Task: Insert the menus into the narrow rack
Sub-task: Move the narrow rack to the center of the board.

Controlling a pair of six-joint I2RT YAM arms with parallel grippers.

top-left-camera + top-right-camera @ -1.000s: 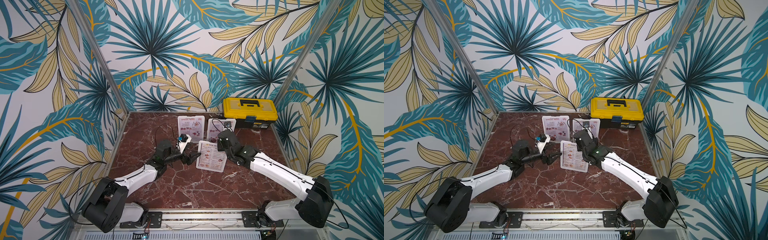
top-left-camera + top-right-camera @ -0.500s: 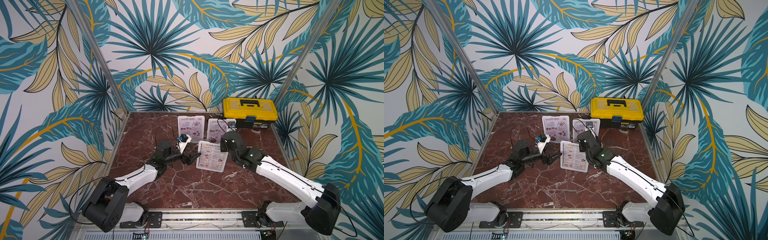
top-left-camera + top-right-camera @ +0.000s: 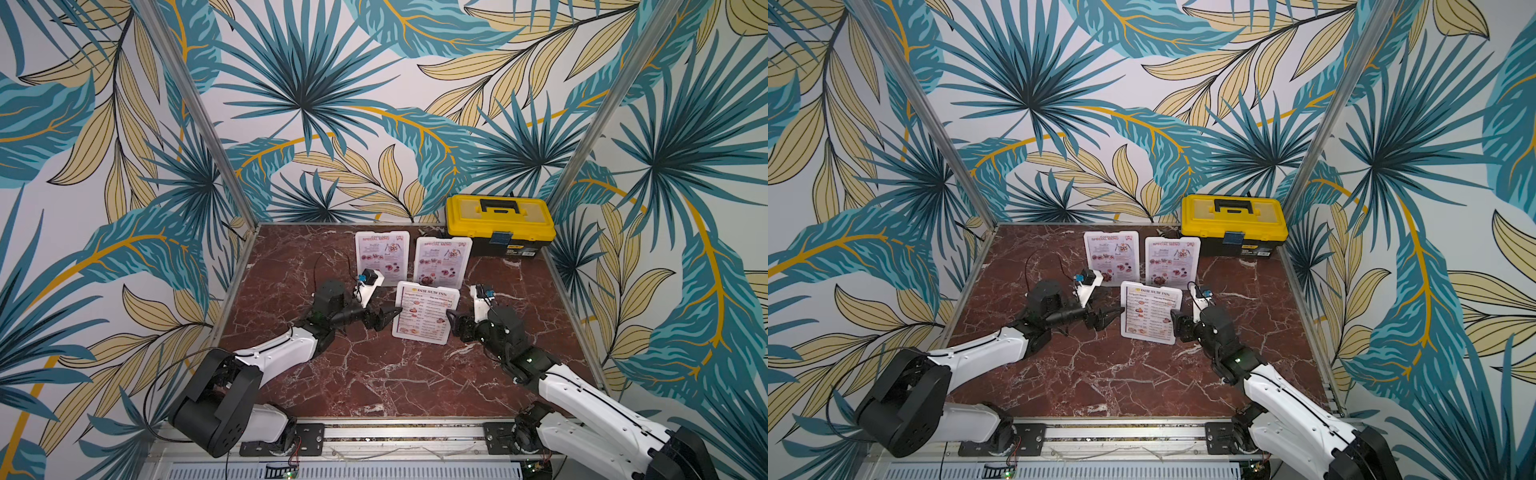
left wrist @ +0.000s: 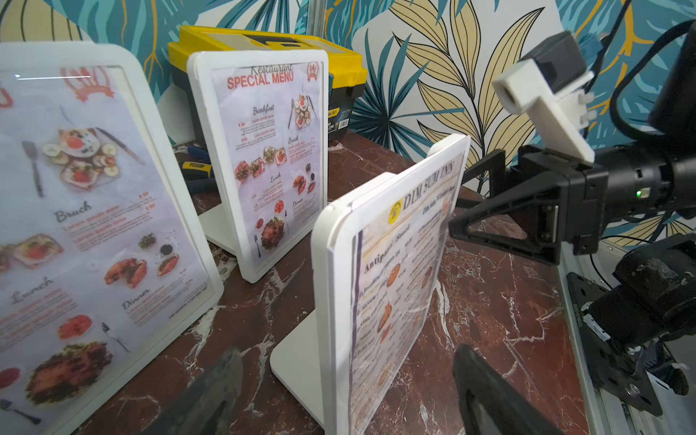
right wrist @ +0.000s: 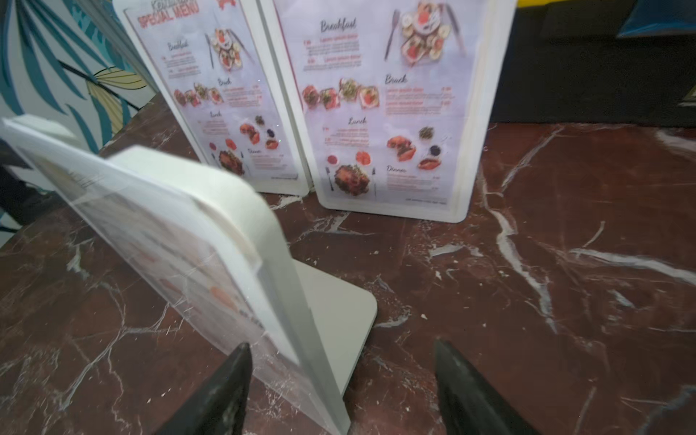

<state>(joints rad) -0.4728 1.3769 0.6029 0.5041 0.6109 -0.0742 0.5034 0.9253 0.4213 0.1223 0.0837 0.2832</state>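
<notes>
Both top views look steeply down from high at the front, far off, sharing nearly the whole dark-red marble tabletop (image 3: 374,374). The left wrist camera sits low and close beside the white-framed "DIM SUM INN" menu stand (image 4: 395,271) — the right wrist camera faces it from the opposite side, both catching the two red-titled "SPECIAL MENU" stands (image 4: 263,158) (image 4: 94,226) behind

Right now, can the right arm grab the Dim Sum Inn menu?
Probably yes. The right pincer is open beside the Dim Sum Inn menu, whose side edge sits between its jaws; nothing blocks it.
</notes>
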